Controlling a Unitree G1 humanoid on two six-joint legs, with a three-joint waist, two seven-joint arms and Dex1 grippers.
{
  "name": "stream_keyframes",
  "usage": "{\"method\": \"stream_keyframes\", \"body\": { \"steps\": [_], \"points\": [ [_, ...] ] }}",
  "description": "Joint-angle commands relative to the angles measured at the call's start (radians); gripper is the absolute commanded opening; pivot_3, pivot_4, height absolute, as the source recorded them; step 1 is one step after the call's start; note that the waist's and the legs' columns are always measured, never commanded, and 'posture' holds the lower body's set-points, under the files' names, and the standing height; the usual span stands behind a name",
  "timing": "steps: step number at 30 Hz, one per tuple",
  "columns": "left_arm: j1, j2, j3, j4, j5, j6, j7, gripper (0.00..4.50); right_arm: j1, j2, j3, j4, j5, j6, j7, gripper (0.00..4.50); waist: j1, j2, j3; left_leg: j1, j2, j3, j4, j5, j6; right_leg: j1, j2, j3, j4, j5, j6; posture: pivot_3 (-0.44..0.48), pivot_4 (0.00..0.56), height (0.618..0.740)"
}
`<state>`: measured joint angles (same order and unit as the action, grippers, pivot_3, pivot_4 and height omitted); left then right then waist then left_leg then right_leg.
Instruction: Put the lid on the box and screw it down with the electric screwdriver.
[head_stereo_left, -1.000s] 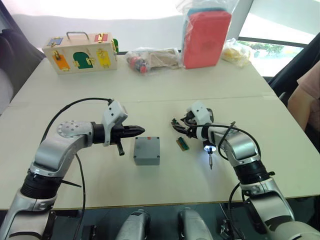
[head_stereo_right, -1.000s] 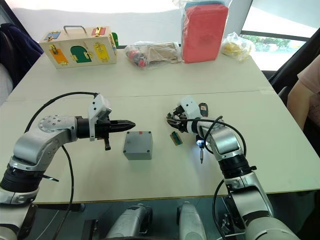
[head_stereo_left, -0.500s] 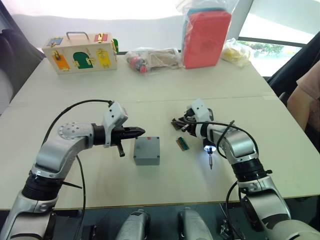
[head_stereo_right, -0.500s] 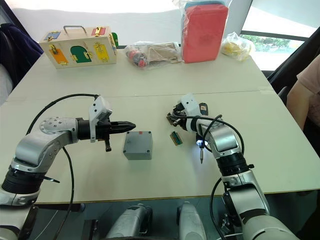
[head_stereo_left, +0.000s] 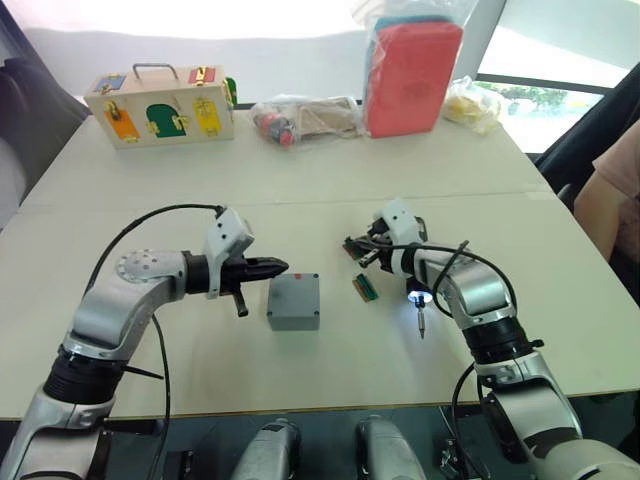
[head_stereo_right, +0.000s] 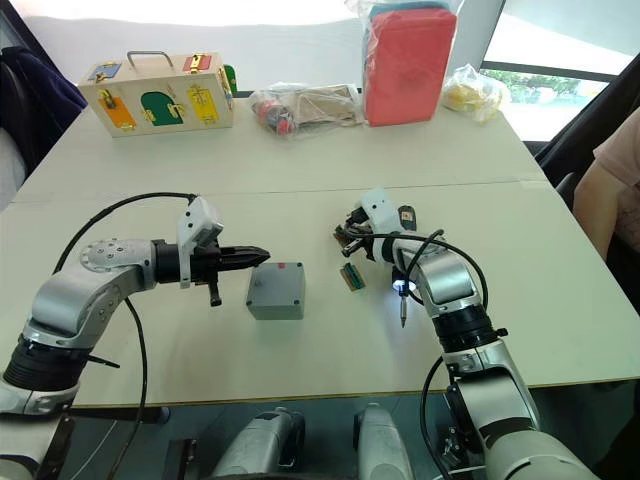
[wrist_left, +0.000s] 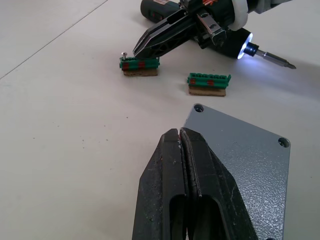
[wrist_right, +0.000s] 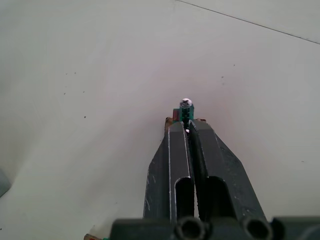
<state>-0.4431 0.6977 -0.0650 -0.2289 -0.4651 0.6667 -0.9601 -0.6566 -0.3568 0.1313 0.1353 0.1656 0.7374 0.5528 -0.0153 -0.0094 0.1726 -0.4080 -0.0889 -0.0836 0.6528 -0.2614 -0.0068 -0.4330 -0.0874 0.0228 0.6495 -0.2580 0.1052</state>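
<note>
- The tabletop (head_stereo_left: 330, 190) is pale and carries everything; a seam runs across it beyond both hands.
- Far beyond the hands, along the back edge, stand a wooden case (head_stereo_left: 160, 105) with coloured doors, a clear bag of parts (head_stereo_left: 305, 118), a red pack in plastic (head_stereo_left: 412, 75) and a yellowish bag (head_stereo_left: 470, 103).
- The box (head_stereo_left: 294, 301) sits between the two hands with the lid (wrist_left: 240, 160) already on it, flat grey face up, screw holes at the corners.
- The left hand (head_stereo_left: 278, 267) is clenched and empty, fingers pressed together; it hovers at the box's far left corner, tip just over the lid's edge.
- The electric screwdriver (head_stereo_left: 417, 298) lies just to the right of the right hand, under that arm's forearm, its tip light on and its metal bit pointing toward the robot.
- The right hand (head_stereo_left: 350, 246) is clenched, its tip at a small green terminal block (wrist_left: 139, 64) with a screw (wrist_right: 186, 103) standing on it; whether it pinches the block I cannot tell.
- A second green block (head_stereo_left: 365, 288) lies between the box and the screwdriver, just near the right hand, touching neither.
</note>
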Motion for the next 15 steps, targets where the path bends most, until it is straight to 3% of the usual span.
{"method": "stream_keyframes", "body": {
  "steps": [1,10,15],
  "points": [
    [-0.005,0.007,0.020,-0.003,0.001,-0.018,-0.002,0.00,-0.047,-0.006,-0.051,-0.084,0.034,0.042,-0.004,0.05,0.000,0.000,0.000,0.000,0.000,0.000,0.000,0.000,0.000,0.000,0.000,0.000,0.000,0.000,0.000,0.000,0.150,0.740],
    [-0.013,0.017,0.026,-0.002,-0.004,-0.011,-0.007,0.00,-0.063,-0.009,-0.101,-0.195,0.090,0.117,0.001,0.05,0.000,0.000,0.000,0.000,0.000,0.000,0.000,0.000,0.000,0.000,0.000,0.000,0.000,0.000,0.000,0.000,0.150,0.740],
    [0.025,0.125,0.047,-0.043,-0.058,0.039,-0.116,0.00,0.036,-0.090,-0.016,-0.434,0.145,0.041,0.162,0.05,-0.002,0.000,0.000,-0.001,0.001,0.000,-0.001,0.000,0.000,-0.001,0.000,0.000,0.000,0.000,0.000,0.000,0.150,0.740]
  ]
}}
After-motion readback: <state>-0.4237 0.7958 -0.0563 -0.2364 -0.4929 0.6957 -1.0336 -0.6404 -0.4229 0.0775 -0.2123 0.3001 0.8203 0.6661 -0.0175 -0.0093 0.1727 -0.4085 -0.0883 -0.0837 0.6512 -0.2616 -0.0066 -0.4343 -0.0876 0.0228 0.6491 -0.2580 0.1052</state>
